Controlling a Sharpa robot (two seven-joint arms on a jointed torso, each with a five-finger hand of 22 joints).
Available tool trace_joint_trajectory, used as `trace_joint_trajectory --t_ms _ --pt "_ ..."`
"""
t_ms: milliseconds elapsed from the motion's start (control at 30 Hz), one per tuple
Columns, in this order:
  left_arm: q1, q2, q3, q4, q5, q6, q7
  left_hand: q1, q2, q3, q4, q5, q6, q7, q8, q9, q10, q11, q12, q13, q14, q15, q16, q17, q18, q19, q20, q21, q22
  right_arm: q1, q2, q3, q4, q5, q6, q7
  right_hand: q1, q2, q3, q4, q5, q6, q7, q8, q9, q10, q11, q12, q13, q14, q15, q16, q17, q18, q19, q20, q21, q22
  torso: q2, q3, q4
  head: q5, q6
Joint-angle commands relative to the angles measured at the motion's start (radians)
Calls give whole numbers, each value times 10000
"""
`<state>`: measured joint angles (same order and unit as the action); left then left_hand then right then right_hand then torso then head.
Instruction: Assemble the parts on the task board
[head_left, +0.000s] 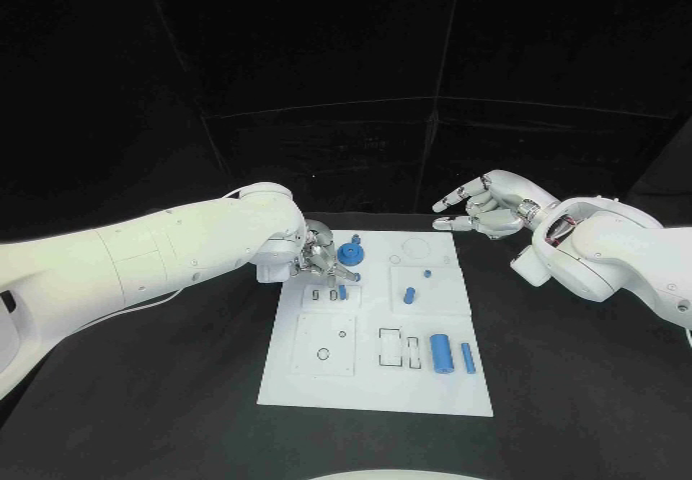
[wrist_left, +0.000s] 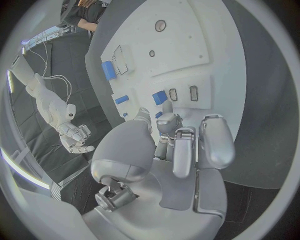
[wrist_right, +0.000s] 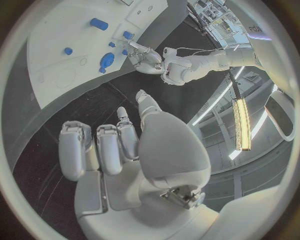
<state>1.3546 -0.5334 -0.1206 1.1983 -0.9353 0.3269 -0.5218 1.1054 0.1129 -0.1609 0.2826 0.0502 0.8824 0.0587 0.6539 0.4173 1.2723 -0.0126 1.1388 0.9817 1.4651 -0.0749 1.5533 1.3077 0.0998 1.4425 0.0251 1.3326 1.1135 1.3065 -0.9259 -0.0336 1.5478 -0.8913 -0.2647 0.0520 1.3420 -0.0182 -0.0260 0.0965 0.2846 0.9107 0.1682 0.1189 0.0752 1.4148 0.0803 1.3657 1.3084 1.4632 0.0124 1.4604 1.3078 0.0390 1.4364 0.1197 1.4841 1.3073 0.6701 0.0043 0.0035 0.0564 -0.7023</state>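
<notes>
Fingers of my left hand (head_left: 313, 262) crowd the blue round part (head_left: 351, 254) at the task board's (head_left: 378, 398) upper left; whether they grip it I cannot tell. Right hand (head_left: 488, 207) hovers spread, holding nothing. A crooked push could jam the part.

Head camera high above the task board (head_left: 378, 392); both wrist cameras close behind their hands, sharing that board.

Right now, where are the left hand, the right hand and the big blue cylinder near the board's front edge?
left hand (head_left: 312, 258), head view, on its silver middle over the board's far left corner.
right hand (head_left: 488, 208), head view, on its knuckles, above the table.
big blue cylinder (head_left: 441, 352), head view, mid-length on its side.
</notes>
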Motion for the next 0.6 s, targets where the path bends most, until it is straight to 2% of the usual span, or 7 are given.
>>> trace_joint_trajectory --t_ms 33,100,200,467,600 --pt "11 103 2 -78 -119 295 -95 73 31 -71 -15 -13 -96 9 46 21 36 -24 21 -20 985 -72 23 2328 -183 67 -14 11 -22 23 32 6 -18 4 102 -12 -91 -11 -49 11 39 16 -20 41 -11 -29 -9 -60 478 560 -72 -45 431 69 -86 -24 -42 826 -4 -2 2 26 -10" --pt "11 164 1 -129 -119 332 -98 79 36 -72 -18 -13 -100 9 51 25 33 -25 18 -25 984 -72 21 2323 -183 68 -14 11 -23 23 62 6 -18 -2 100 -13 -88 -5 -53 13 46 13 -20 41 -12 -32 -10 -62 476 558 -72 -50 424 71 -94 -25 -49 815 -11 4 -16 54 -20" --pt "10 244 -2 -192 -120 384 -105 102 46 -74 -29 -13 -115 9 68 38 24 -25 15 -34 984 -73 22 2326 -179 65 -16 -2 -45 22 103 6 6 -29 108 -8 -83 0 -56 13 54 10 -20 41 -13 -38 -10 -69 469 556 -73 -57 414 74 -104 -25 -56 802 8 2 -45 91 54" --pt "10 388 -15 -325 -120 431 -106 275 150 -47 -114 -8 -193 6 178 115 22 -28 60 -3 994 -76 43 2366 -186 89 -22 9 -9 22 156 6 120 -71 122 -30 -66 14 -66 13 75 -2 -20 40 -16 -65 -11 -101 437 544 -74 -90 361 88 -147 -27 -88 745 16 -2 -2 48 47" --pt "10 427 -18 -372 -120 481 -114 316 177 -31 -136 -8 -208 4 205 133 31 -30 80 16 997 -77 49 2380 -190 98 -23 18 11 22 175 6 160 -76 132 -46 -66 14 -66 13 75 -2 -20 40 -16 -65 -11 -101 437 544 -74 -90 361 88 -147 -27 -88 745 10 -3 -24 75 28"
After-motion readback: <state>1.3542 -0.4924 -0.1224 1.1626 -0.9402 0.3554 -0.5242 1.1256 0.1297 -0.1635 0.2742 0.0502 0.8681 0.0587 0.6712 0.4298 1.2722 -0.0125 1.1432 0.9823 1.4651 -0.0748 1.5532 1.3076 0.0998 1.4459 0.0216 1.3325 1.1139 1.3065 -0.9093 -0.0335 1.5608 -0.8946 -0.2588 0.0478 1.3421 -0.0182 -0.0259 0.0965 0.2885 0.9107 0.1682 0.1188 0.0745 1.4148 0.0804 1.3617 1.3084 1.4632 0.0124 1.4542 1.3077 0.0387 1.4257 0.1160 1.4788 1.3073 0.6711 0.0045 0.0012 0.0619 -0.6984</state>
